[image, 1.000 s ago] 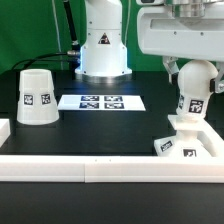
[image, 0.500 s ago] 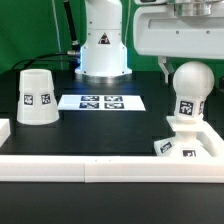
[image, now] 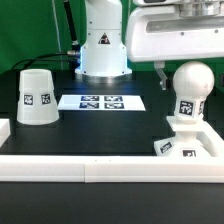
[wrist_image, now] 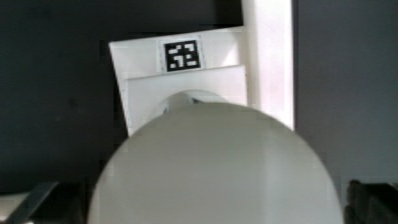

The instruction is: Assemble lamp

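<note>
The jaws of the gripper are held wide apart and nothing is clamped. The round head of the bulb is seen directly below them, its top reaching up between the fingertips. The bulb is stood upright on the base, further beneath. A white rail is laid just beside the base. The shade is set well apart from the jaws, toward the exterior view's left, with the marker board between.

The matte white ball-headed bulb stands on the small square white base block in the tabletop's front corner on the exterior view's right. The tapered white cup-like shade sits near the opposite edge, and the marker board lies between them.
</note>
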`<state>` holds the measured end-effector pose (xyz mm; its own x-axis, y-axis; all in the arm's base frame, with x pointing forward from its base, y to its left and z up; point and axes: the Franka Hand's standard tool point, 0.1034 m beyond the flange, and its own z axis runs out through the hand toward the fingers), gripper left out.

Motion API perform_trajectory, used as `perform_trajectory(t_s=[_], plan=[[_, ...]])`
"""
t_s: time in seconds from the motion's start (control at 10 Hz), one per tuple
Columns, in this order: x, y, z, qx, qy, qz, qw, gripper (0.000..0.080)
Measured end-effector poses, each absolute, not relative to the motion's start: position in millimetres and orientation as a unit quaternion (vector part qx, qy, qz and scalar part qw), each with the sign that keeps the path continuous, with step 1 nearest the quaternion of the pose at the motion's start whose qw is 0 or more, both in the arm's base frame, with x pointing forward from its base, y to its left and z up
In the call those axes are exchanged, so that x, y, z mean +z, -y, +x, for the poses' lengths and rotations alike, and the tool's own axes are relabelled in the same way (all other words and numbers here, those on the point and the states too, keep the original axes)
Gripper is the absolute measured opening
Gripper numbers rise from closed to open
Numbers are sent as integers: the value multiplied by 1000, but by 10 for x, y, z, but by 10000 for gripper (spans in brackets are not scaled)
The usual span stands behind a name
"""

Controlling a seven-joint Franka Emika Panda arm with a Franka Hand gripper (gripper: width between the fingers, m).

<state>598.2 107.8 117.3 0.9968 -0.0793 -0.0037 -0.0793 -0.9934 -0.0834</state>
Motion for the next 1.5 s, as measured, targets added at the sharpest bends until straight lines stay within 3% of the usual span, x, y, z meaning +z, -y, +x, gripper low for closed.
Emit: perform_trajectory(t_s=[0.6, 1.5], plan=[[1178, -1081, 5997, -14, 267, -963, 27, 699], [1168, -1046, 5995, -13, 454, -891, 10, 690]])
